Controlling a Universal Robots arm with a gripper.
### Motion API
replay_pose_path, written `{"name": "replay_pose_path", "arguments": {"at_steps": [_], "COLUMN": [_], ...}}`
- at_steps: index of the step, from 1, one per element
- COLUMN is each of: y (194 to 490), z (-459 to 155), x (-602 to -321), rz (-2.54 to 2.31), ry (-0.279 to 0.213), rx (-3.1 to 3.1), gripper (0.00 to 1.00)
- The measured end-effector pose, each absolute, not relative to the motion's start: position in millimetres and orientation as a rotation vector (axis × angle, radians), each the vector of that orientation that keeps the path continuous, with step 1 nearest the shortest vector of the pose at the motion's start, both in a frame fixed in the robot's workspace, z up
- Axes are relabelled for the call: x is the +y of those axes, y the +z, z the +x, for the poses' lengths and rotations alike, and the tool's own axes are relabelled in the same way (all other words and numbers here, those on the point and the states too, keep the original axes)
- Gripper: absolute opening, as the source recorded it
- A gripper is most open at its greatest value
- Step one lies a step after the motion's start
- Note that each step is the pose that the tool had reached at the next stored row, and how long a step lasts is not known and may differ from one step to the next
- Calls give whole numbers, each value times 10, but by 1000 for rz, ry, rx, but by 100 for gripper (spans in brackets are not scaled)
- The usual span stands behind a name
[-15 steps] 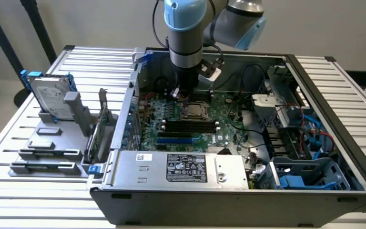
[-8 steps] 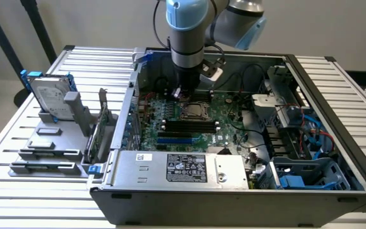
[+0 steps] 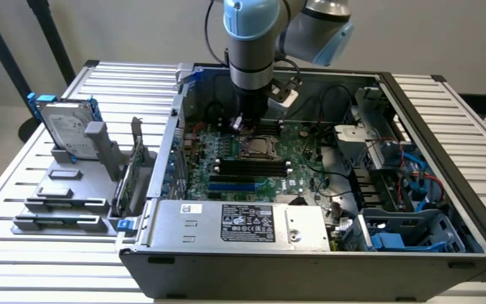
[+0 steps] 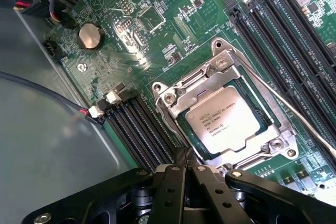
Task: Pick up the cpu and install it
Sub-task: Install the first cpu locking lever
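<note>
Flat square silver-topped cpu (image 4: 224, 117) is seated in metal socket frame (image 4: 223, 66); black gripper (image 4: 185, 174) is closed, empty, above green motherboard (image 4: 157, 35).

Coin cell (image 4: 90, 36) well off from my jaws; black RAM slots (image 4: 140, 129) just beside them; hard drive (image 3: 68, 130) far off, outside PC case (image 3: 311, 263).

One cpu (image 4: 224, 118), one hard drive (image 3: 68, 130).

brushed silver metal cpu (image 4: 224, 118), glossy green motherboard (image 4: 157, 30), matt black plastic gripper (image 4: 186, 167), grey metal case (image 3: 226, 266)
</note>
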State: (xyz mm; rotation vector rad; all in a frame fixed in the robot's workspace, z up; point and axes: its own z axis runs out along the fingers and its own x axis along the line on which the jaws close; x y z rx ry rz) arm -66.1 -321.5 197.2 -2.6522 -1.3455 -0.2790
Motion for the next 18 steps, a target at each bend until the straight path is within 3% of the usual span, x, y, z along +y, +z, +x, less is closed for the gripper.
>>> {"name": "replay_pose_path", "arguments": {"at_steps": [18], "y": [1992], "z": [-661], "x": [-3171], "rz": [-2651], "ry": [-270], "rx": [-1344], "gripper": [11]}}
